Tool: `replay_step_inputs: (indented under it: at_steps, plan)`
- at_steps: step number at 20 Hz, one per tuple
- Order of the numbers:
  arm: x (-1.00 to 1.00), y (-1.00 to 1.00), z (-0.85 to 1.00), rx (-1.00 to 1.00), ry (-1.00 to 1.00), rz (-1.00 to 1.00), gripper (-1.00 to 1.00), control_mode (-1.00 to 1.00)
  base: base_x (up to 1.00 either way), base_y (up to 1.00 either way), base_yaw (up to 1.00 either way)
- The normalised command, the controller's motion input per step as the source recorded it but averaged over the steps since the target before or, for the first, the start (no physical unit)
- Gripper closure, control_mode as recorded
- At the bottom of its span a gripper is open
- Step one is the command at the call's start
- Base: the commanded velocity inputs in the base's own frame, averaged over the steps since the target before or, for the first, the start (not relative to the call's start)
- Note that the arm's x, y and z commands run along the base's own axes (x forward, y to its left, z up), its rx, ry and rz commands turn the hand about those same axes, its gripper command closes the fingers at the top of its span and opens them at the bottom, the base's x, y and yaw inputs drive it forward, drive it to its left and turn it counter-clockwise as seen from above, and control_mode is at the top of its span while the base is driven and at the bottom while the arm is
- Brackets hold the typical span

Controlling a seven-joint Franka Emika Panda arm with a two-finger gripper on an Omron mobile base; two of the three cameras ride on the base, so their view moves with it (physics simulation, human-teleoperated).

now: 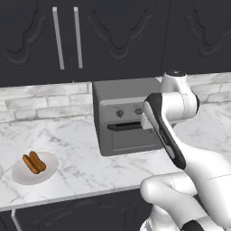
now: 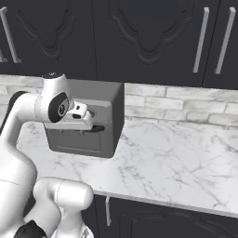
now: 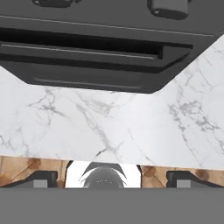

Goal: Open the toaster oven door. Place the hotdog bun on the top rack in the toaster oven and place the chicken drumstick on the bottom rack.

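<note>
Wide-open gripper near toaster oven door handle

the toaster oven is a flat mid-grey, with dark knobs on its front panel and a near-black bar handle across the toaster oven door. the counter is white marble with thin grey veins. at 8 o'clock in the left base view, a white plate carries the orange-brown hotdog bun with its reddish strip. the backsplash is pale grey brick. the cabinets are charcoal black with silver handles.
</note>
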Motion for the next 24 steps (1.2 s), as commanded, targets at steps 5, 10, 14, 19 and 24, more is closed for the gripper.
replay_step_inputs:
  at_steps: [5, 10, 14, 19, 24]
  plan:
    - [-0.45, 0.00, -0.30, -0.01, 0.00, 0.00, -1.00, -1.00, 0.00, 0.00, 0.00]
    - [-0.40, 0.00, -0.22, 0.00, 0.00, 0.00, -1.00, -1.00, 0.00, 0.00, 0.00]
    - [-0.27, 0.00, -0.19, 0.00, 0.00, 0.00, -1.00, -1.00, 0.00, 0.00, 0.00]
    - [-0.15, 0.00, -0.23, 0.00, 0.01, 0.00, -1.00, -1.00, 0.00, 0.00, 0.00]
    - [-0.09, 0.01, -0.29, 0.00, 0.00, 0.00, -1.00, -1.00, 0.00, 0.00, 0.00]
